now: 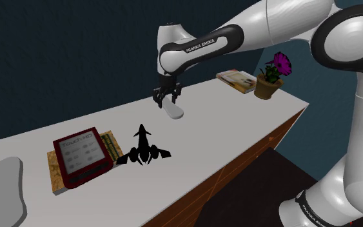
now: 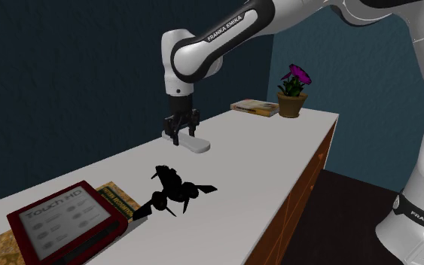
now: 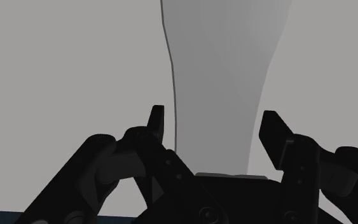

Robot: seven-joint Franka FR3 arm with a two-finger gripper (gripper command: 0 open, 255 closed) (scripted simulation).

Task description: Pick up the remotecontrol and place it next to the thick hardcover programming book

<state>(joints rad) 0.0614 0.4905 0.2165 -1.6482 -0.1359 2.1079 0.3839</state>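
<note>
2 fingers (image 3: pixel 274 130) spread wide, straddling the pale grey remote (image 3: pixel 222 89) (neither touching it), low over the surface (image 1: pixel 238 129); nothing held.

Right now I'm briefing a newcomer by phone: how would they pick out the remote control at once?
On the long pale table, look under the arm's black claw. The remote control is the pale, plain, elongated slab lying flat there; its grey look-alike lies at the table's end, past the red e-reader and black figurine.

The remote control (image 1: pixel 173 111) is pale grey, the table (image 1: pixel 225 122) grey, the gripper (image 1: pixel 166 100) black. The e-reader (image 1: pixel 80 155) is red with a grey screen; the flower (image 1: pixel 281 63) magenta.
</note>
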